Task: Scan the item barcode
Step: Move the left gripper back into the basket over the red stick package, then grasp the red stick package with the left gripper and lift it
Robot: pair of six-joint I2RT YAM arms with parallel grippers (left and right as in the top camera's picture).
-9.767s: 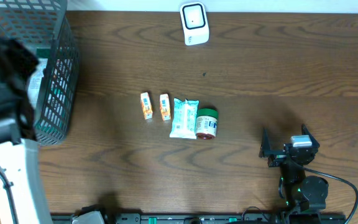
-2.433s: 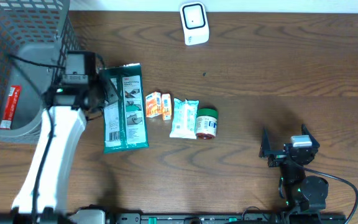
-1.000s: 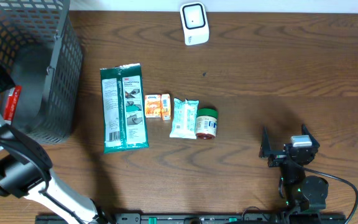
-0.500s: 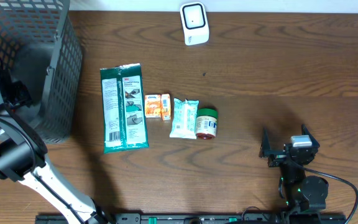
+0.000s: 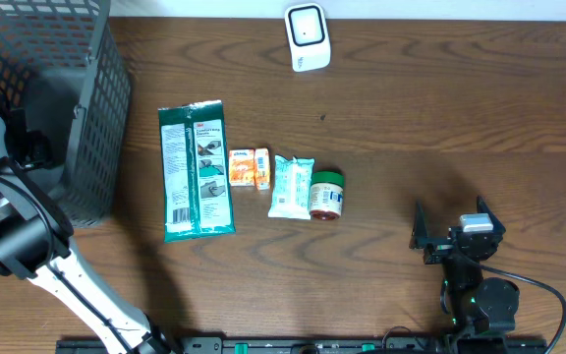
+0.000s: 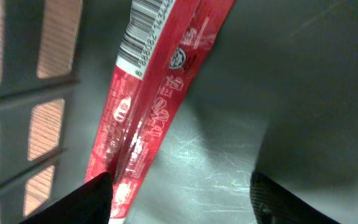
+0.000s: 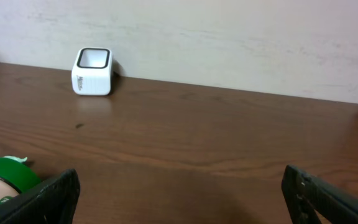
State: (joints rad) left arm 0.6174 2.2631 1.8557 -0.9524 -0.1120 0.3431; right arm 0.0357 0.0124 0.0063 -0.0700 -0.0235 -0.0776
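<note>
Left wrist: red packet (image 6: pixel 148 118) diagonal, barcode end toward upper right; left end effector (image 6: pixel 182 202) spread, gripping nothing.

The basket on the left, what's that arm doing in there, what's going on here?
The left end effector is down inside the grey mesh basket, hanging open over a red packet that lies on the basket floor, barcode up, not gripped. On the table a green pack, two small orange boxes, a pale blue packet and a green-lidded jar lie in a row, with the white scanner at the far edge. The right end effector rests open and empty.
</note>
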